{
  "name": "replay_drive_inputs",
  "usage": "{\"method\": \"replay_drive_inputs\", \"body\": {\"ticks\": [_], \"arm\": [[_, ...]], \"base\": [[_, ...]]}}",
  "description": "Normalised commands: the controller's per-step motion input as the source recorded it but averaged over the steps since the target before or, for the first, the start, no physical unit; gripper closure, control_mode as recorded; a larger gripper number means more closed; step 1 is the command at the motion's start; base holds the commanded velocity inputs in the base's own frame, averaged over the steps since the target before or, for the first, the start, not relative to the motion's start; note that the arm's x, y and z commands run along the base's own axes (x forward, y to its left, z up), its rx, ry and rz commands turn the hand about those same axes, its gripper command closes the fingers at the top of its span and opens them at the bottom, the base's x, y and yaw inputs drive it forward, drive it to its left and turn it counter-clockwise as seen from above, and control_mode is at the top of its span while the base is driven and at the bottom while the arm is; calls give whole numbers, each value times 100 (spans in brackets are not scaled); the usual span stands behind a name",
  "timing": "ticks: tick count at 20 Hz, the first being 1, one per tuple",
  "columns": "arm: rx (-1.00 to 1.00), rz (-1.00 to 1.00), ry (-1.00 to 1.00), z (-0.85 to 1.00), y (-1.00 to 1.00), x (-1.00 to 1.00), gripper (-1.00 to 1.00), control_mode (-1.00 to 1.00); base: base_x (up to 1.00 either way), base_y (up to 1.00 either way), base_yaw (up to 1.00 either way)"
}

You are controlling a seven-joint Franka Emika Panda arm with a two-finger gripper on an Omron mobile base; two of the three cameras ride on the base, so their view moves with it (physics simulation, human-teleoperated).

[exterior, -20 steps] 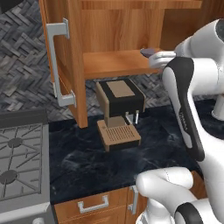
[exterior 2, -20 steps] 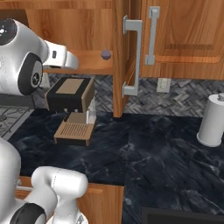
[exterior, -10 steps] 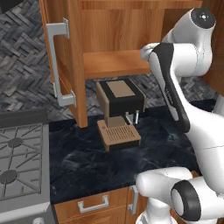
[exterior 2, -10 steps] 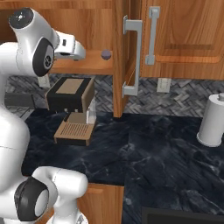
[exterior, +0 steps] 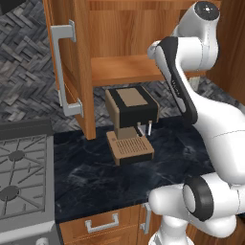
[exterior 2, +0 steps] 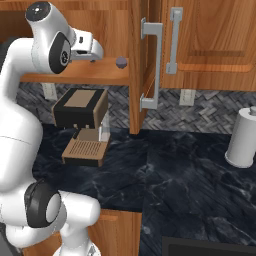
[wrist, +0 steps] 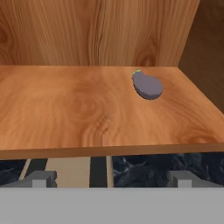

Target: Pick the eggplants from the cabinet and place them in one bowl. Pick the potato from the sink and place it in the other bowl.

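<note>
Claw (wrist: pixel 109 180) tips half cut off

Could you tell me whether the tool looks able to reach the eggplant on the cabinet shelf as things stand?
Probably yes: the tool is open, the cabinet door stands open, and bare shelf lies before the eggplant.

Even, bright rendered light, soft shadows, no glare; pics slightly lo-res.

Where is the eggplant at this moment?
The eggplant lies on the wooden shelf of the open cabinet, toward its right end in the hand view, above the coffee machine.
</note>
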Motion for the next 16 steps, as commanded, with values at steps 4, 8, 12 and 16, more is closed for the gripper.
{"method": "replay_drive_inputs", "body": {"ticks": [4, 8, 12, 16], "arm": [[0, 0, -3, -6, 0, 44, -100, -100], [0, 0, 0, -7, 0, 33, -100, -100], [0, 0, 0, -7, -14, 46, -100, -100], [0, 0, 0, -4, -25, 47, -100, -100]], "base": [[0, 0, 0], [0, 0, 0], [0, 0, 0], [0, 0, 0]]}}
